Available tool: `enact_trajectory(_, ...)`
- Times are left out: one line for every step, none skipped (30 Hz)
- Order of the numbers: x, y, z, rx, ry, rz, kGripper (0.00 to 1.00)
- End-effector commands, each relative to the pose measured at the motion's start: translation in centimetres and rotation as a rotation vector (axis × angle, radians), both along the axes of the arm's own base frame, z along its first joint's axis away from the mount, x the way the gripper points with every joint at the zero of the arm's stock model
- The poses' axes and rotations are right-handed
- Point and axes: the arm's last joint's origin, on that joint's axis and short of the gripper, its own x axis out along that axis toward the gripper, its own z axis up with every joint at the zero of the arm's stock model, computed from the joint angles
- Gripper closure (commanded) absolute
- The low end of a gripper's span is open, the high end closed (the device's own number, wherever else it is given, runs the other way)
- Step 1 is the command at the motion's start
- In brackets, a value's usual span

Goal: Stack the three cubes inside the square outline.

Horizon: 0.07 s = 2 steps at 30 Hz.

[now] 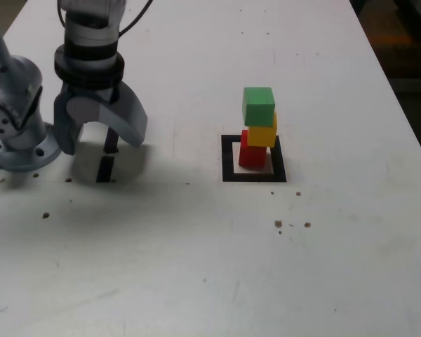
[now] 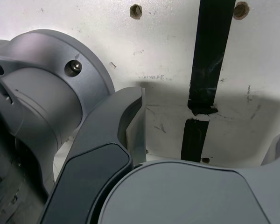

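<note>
Red cube [image 1: 252,156]: lowest of the stack, inside the square outline [image 1: 228,159], on the white centre. Black tape shows on all four sides of it.
Yellow cube [image 1: 262,135]: middle of the stack, on the red cube, shifted toward the exterior view's right.
Green cube [image 1: 258,107]: top of the stack, on the yellow cube, shifted back toward the exterior view's left. Its upper face is uncovered.
Stack: three cubes high, upright, faces out of line with one another.
Outline location: on the pale bench [image 1: 196,246], nearer the bench's right edge in the exterior view than the gripper [image 1: 102,144] is; well apart from that edge.
Gripper condition: fingers spread wide, nothing between them, pointing down at the bench. Both views show the gap.
Gripper location: toward the exterior view's left, well apart from the stack, above the two black tape strips [image 1: 105,169]. Whether the fingertips touch the bench cannot be told.
Tape strips: placed nearly end to end, a narrow break between them; the wrist view shows a ragged end at the break.
Arm base [image 1: 21,133]: grey, bolted flange, beside the gripper at the exterior view's left.
Bench surface: pale, scuffed, with several small brown-rimmed holes [image 1: 278,224].
</note>
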Motion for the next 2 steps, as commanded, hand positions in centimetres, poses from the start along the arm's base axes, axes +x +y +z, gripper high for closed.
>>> enact_trajectory(0.06,0.01,-0.44,-0.007,0.025,-0.015,0.00)
enact_trajectory(0.10,0.02,-0.62,-0.010,0.034,-0.024,0.00)
